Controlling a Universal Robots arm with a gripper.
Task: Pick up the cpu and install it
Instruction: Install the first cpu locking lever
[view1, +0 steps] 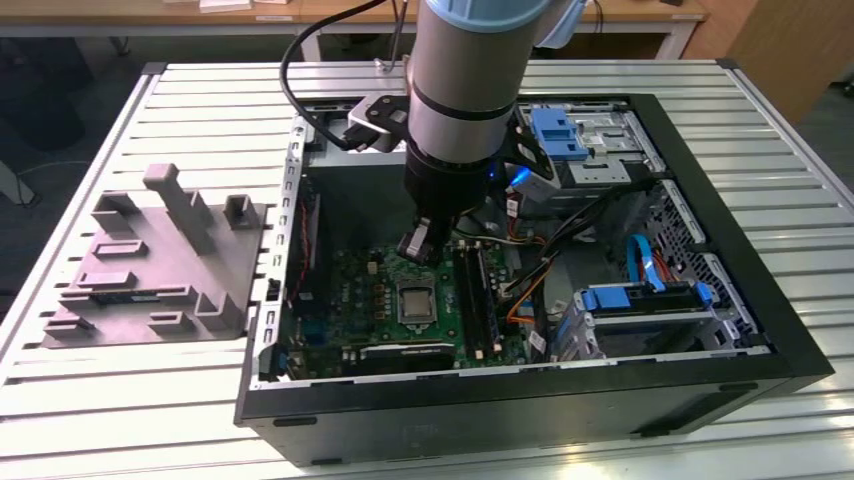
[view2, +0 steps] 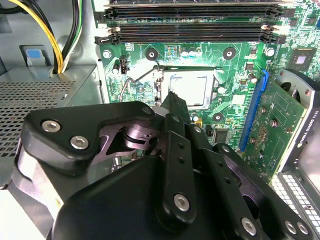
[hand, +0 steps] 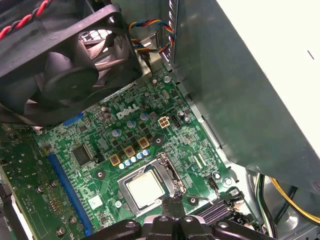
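Observation:
The cpu (hand: 146, 189) is a small pale silvery square lying flat inside the silver-framed socket (hand: 169, 169) on the green motherboard (hand: 135, 125). It also appears in the second wrist view as cpu (view2: 194, 89) and in the exterior view as cpu (view1: 416, 302). My gripper (view1: 416, 243) hangs inside the open computer case, just above the board at the socket's edge. In both wrist views its fingertips are pressed close together at gripper (hand: 172, 202) and gripper (view2: 172, 97), beside the cpu, with nothing between them.
Long black memory sticks (view2: 190, 20) run along one side of the socket. A black fan (hand: 60, 65), an add-in card (view2: 280, 125), loose cables (view1: 534, 270) and blue drive brackets (view1: 641, 297) crowd the case (view1: 747, 260). A grey moulded tray (view1: 147, 270) sits on the slatted table at the exterior view's left.

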